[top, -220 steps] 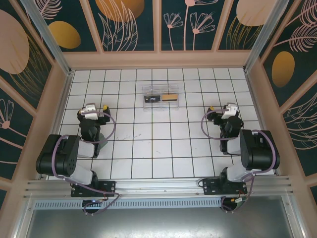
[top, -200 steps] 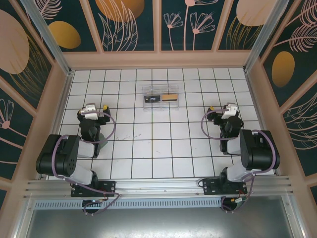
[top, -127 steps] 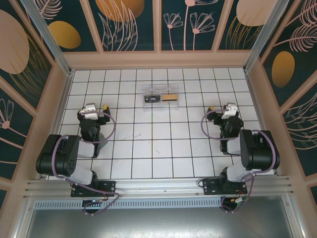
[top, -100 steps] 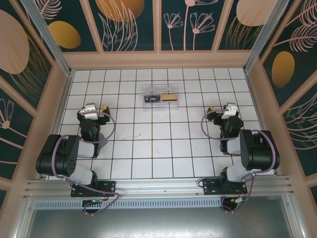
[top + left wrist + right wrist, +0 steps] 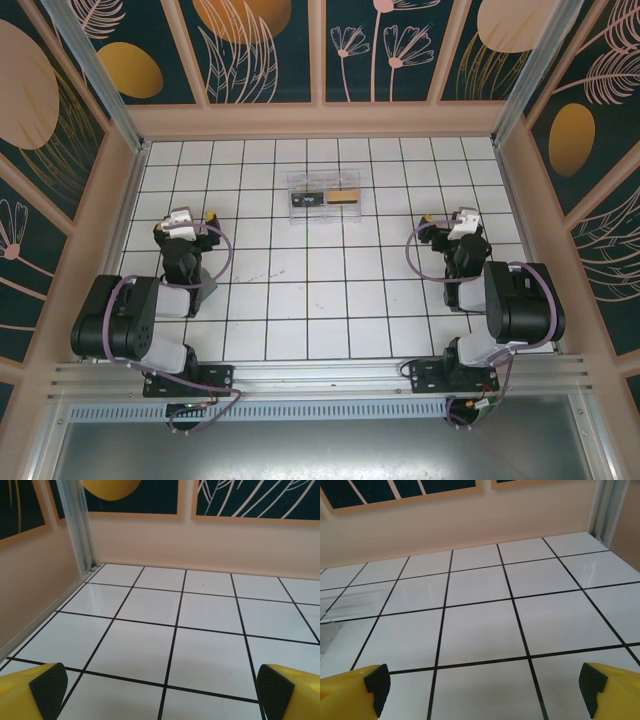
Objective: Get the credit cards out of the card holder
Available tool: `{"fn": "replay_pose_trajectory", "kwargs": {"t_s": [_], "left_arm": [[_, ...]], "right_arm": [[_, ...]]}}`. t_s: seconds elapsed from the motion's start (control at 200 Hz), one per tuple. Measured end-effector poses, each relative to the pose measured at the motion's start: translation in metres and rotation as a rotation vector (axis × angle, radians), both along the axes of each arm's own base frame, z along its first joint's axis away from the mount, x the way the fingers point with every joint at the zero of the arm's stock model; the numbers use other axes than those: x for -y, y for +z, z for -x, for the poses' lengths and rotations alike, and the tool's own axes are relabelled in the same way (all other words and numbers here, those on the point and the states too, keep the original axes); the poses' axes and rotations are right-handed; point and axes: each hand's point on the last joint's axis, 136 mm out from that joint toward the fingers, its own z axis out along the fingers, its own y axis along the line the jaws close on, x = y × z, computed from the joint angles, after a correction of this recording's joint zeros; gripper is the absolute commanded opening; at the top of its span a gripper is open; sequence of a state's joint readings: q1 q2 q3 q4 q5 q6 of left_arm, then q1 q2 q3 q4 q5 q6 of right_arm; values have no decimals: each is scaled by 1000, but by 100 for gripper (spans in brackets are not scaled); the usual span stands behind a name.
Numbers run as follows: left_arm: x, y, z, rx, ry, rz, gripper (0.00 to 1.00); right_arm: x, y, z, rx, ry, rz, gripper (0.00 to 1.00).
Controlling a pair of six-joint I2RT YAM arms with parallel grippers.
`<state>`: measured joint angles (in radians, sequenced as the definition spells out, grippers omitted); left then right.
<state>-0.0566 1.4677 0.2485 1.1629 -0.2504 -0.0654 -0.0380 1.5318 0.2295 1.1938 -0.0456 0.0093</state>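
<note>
We see a white tiled table (image 5: 320,300). Our left gripper (image 5: 160,690) and right gripper (image 5: 485,685) gape wide and empty, their fingertips cut off by the frame. At far centre lies the clear card holder (image 5: 324,195), with a dark card (image 5: 307,198) and a tan card (image 5: 345,195) inside, too small to read.

Cards (image 5: 307,198) inside the card holder (image 5: 323,178) are too small to read

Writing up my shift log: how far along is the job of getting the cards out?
Nothing looks done: the black card and tan card lie in the clear holder at the far middle of the table. Nothing is in hand: the left gripper and right gripper are open and empty, well short of it. Left to do: reach the holder and take both cards out.
</note>
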Motion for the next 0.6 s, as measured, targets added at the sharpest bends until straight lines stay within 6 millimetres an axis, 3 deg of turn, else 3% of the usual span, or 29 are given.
{"fn": "replay_pose_trajectory", "kwargs": {"t_s": [0.09,0.185,0.285,0.35,0.435,0.596], "left_arm": [[-10,19,-13,-20,71,25,99],[-19,57,-27,6,145,120,99],[-23,91,-25,47,188,280,99],[-22,102,-18,65,197,381,99],[-20,95,-6,34,215,497,99],[-23,50,31,-120,336,654,99]], "right_arm": [[4,4,-2,-21,-22,-1,99],[8,30,-7,8,-53,-19,99],[11,61,-2,75,-77,-71,99],[13,75,4,100,-96,-144,99],[18,83,9,82,-141,-273,99],[26,96,7,20,-175,-452,99]]}}
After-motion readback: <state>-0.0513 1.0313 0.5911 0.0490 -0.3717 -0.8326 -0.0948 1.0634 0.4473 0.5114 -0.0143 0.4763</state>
